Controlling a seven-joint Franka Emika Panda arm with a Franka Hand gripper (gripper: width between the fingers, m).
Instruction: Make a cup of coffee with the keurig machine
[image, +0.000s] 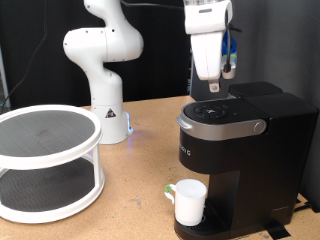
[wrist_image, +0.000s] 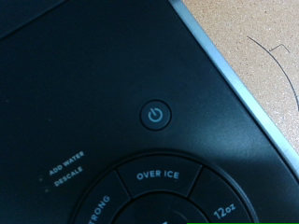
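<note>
I see the gripper hanging just above the lid of the coffee machine, over its buttons; I cannot tell how its jaws stand. The cup sits on the machine's drip base under the spout. My wrist camera shows the power button close below.

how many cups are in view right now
1. The cup stands on the drip base of the keurig machine, at the exterior view's bottom. The wrist view shows only the machine's top buttons; others may be hidden.
</note>
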